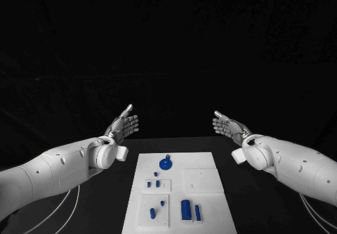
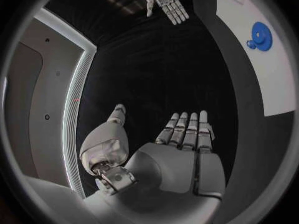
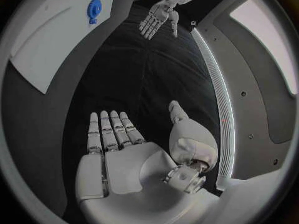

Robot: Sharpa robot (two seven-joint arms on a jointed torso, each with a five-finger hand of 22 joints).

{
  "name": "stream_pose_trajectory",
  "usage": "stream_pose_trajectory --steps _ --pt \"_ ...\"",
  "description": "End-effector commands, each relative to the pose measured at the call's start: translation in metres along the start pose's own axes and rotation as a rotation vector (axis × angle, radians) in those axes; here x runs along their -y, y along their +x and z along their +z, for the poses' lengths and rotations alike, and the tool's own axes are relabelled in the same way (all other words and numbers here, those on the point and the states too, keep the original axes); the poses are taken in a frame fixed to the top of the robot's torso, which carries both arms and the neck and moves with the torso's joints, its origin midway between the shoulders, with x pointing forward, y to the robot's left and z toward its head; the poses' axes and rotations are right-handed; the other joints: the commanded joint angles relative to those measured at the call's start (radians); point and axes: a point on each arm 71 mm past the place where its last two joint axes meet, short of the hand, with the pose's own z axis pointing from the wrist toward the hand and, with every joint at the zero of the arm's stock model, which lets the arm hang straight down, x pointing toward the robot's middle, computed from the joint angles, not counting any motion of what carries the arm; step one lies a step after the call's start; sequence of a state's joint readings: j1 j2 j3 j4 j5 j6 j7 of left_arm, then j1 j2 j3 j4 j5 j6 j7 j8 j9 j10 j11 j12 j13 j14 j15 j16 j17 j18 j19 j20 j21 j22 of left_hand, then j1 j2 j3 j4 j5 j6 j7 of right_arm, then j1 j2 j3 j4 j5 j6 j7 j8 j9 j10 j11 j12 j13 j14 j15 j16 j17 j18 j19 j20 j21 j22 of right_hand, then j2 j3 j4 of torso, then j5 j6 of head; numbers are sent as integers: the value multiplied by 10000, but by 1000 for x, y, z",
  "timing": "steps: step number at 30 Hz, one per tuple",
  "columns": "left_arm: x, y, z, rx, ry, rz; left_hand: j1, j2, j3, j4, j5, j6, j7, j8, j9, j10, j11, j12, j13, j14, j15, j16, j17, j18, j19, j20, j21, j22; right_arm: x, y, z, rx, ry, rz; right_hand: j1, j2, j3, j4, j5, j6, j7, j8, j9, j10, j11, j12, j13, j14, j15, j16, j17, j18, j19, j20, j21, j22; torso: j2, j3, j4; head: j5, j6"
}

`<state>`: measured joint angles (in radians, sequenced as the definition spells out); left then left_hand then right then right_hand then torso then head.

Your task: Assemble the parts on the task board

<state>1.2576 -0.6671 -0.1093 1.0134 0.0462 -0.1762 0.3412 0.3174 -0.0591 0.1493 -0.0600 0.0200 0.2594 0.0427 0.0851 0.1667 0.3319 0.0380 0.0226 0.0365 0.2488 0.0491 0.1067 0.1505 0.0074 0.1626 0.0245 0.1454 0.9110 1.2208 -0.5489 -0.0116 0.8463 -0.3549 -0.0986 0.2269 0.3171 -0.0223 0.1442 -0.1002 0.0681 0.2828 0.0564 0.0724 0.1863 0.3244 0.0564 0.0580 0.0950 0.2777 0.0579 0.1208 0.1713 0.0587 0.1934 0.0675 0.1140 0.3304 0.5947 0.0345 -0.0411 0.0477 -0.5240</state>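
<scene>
The white task board (image 1: 203,163) lies in the middle of the black table. On it sit a round blue part (image 1: 165,163) near the far end, small blue pieces (image 1: 153,184) in the middle, and two longer blue parts (image 1: 190,210) at the near end. My left hand (image 1: 123,127) is raised above the table, beyond the board's far left corner, fingers straight and apart, holding nothing. My right hand (image 1: 229,127) mirrors it off the far right corner, also flat and empty. The round blue part (image 2: 259,36) and the right hand (image 2: 167,3) appear in the left wrist view, my left hand (image 2: 187,134) in front.
Black table surface (image 1: 246,204) runs along both sides of the board. In the right wrist view my right hand (image 3: 115,134) is spread, with the left hand (image 3: 156,20) across from it and the board (image 3: 50,50) with its round blue part (image 3: 94,8) beside.
</scene>
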Motion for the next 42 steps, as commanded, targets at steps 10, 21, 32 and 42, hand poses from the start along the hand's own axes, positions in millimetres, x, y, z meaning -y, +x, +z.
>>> stream_pose_trajectory --steps 10,21,32,42 --pt "-28 59 -45 914 322 56 -3174 591 -1493 600 -200 -2594 -427 -851 -1667 -3319 -380 -226 -365 -2488 -491 -1067 -1505 -74 -1626 -245 -1454 -9110 5 47 -35 1257 -846 1552 -3171 223 -1442 1002 -681 -2828 -564 -724 -1863 -3244 -564 -580 -950 -2777 -579 -1208 -1713 -587 -1934 -675 -1140 -3304 -505 -345 411 -477 -760" --pt "-34 99 -88 1478 562 104 -3174 591 -1493 600 -200 -2594 -427 -851 -1667 -3319 -380 -226 -365 -2488 -491 -1067 -1505 -74 -1626 -245 -1454 -9110 7 91 -89 2439 -763 2734 -3171 223 -1442 1002 -681 -2828 -564 -724 -1863 -3244 -564 -580 -950 -2777 -579 -1208 -1713 -587 -1934 -675 -1140 -3304 -505 -345 411 -477 -760" --pt "-34 102 -92 1526 585 111 -3174 591 -1493 600 -200 -2594 -427 -851 -1667 -3319 -380 -226 -365 -2488 -491 -1067 -1505 -74 -1626 -245 -1454 -9110 6 102 -106 2742 -615 2960 -3171 223 -1442 1002 -681 -2828 -564 -724 -1863 -3244 -564 -580 -950 -2777 -579 -1208 -1713 -587 -1934 -675 -1140 -3304 -505 -345 411 -477 -760" --pt "-34 102 -92 1526 585 111 -3174 591 -1493 600 -200 -2594 -427 -851 -1667 -3319 -380 -226 -365 -2488 -491 -1067 -1505 -74 -1626 -245 -1454 -9110 6 102 -106 2742 -615 2960 -3171 223 -1442 1002 -681 -2828 -564 -724 -1863 -3244 -564 -580 -950 -2777 -579 -1208 -1713 -587 -1934 -675 -1140 -3304 -505 -345 411 -477 -760"
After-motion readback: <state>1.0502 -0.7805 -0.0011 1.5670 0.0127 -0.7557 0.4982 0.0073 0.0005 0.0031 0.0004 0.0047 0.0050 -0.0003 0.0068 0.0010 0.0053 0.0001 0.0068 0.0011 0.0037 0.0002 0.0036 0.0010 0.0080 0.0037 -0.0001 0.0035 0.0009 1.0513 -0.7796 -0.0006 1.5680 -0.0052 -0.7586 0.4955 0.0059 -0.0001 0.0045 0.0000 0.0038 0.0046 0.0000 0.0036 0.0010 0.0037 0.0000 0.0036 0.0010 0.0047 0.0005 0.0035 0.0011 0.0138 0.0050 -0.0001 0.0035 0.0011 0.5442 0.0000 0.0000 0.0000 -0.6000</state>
